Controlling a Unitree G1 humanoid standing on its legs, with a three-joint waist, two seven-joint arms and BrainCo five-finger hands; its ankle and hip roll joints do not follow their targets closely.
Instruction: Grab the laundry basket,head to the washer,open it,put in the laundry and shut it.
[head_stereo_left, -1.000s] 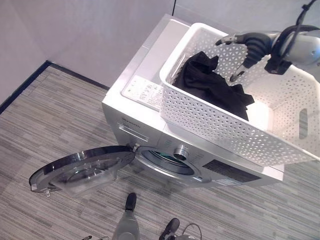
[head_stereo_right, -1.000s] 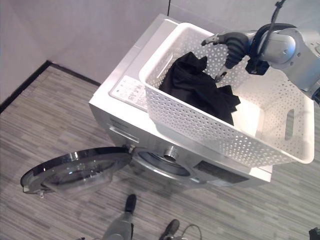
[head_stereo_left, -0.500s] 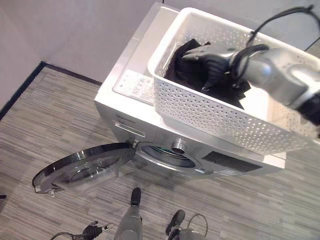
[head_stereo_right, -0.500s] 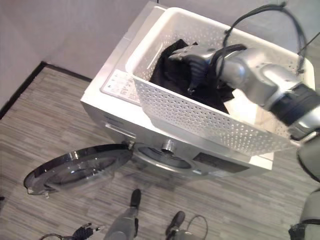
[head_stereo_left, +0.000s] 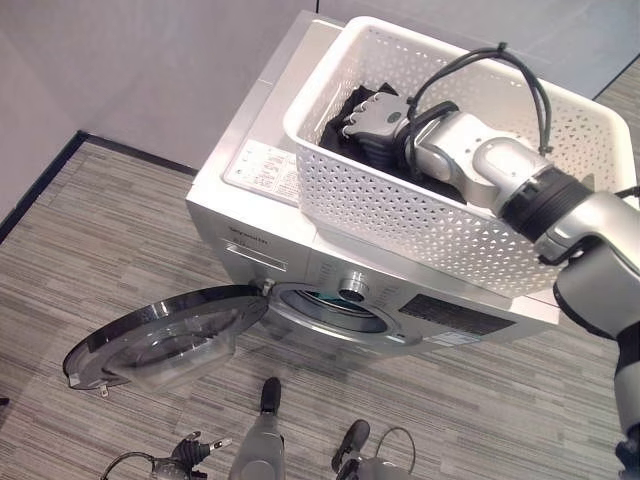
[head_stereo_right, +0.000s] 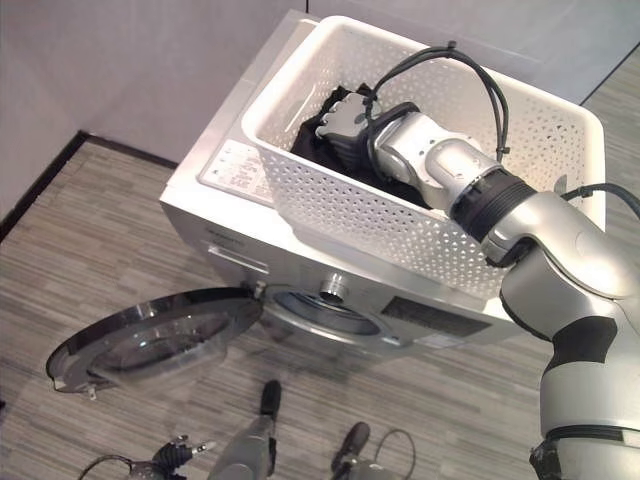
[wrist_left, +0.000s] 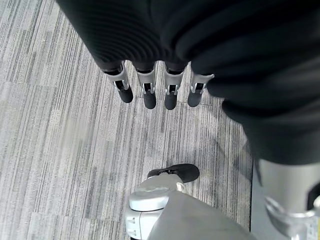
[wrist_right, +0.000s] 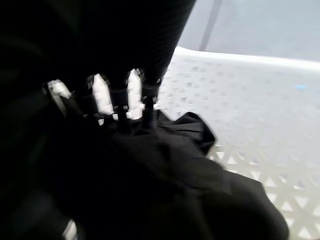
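Note:
A white perforated laundry basket (head_stereo_left: 400, 215) stands on top of the silver washer (head_stereo_left: 262, 165). Black laundry (head_stereo_right: 310, 135) lies bunched at the basket's far left end. My right hand (head_stereo_left: 374, 118) is down inside the basket, pressed onto the top of that black cloth (wrist_right: 175, 190), with the arm reaching in over the right rim. The washer's round door (head_stereo_left: 165, 335) hangs wide open to the left, and the drum opening (head_stereo_left: 335, 308) is exposed. Down by my side over the floor, my left hand (wrist_left: 145, 90) hangs with its fingers straight and holds nothing.
Grey striped floor (head_stereo_left: 90, 230) spreads in front of and left of the washer. A pale wall (head_stereo_left: 150, 70) with a dark skirting runs behind it. The open door juts out low over the floor in front of the machine.
My right hand has moved from the far side of the basket, across and down onto the black laundry. The camera has shifted a little. The door and basket stay put.

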